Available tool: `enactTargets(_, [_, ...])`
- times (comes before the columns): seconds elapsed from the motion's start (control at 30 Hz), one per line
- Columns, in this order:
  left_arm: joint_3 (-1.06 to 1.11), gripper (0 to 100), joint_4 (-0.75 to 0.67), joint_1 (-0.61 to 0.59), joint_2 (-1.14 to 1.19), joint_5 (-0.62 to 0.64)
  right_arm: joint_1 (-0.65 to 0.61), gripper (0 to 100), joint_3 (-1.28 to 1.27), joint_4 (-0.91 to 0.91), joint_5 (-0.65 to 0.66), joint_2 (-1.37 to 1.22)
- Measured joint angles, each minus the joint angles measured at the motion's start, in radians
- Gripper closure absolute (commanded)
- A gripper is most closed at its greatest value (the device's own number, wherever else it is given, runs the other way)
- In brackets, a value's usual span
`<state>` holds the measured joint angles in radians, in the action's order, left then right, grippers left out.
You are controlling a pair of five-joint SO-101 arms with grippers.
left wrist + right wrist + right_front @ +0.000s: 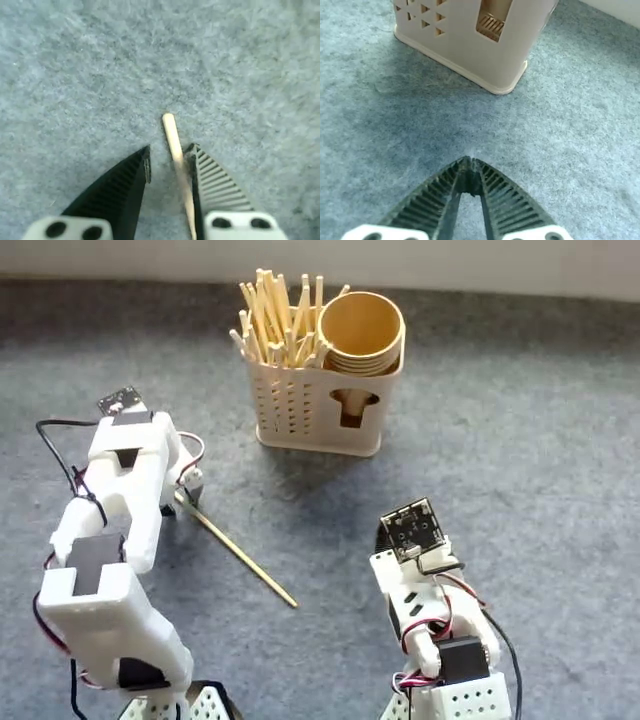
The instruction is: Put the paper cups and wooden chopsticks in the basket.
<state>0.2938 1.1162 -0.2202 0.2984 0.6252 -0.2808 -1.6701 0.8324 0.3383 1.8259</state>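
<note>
A: The left claw [169,149], how does it stand?
B: Narrowly parted, low over the carpet [75,75], straddling one end of the stick [171,132]. The stick lies against one finger, with a gap to the other. Nothing is gripped yet.
A: So how to take it well?
B: I'd centre the gap on the stick, press down into the pile, then close firmly. A thin round stick will likely roll or swivel otherwise. Held near its end it will probably droop, so lift gently.
A: And where does it go?
B: Seen from above, the stick [235,550] lies at seven o'clock from the basket [310,405], which holds a bundle [280,320] and cups [362,330]. The right claw [468,162] is closed, empty, facing the basket.
A: Anything unclear?
B: From above, the cups are too nested to count.
</note>
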Motion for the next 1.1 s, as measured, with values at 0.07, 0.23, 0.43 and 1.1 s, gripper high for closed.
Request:
enactTargets(0.07, [0.0,86,-0.006,0.0,0.008,0.032,0.0,99.2,0.0,0.0,0.0,0.0])
enactTargets(0.23, [0.0,86,-0.008,0.002,0.012,0.061,0.0,99.2,0.0,0.0,0.0,0.0])
enactTargets(0.43, [-0.005,100,-0.011,0.003,0.011,0.063,0.0,99.2,0.0,0.0,0.0,0.0])
enactTargets(1.1, [-0.005,99,-0.026,-0.005,-0.147,0.066,0.0,99.2,0.0,0.0,0.0,0.0])
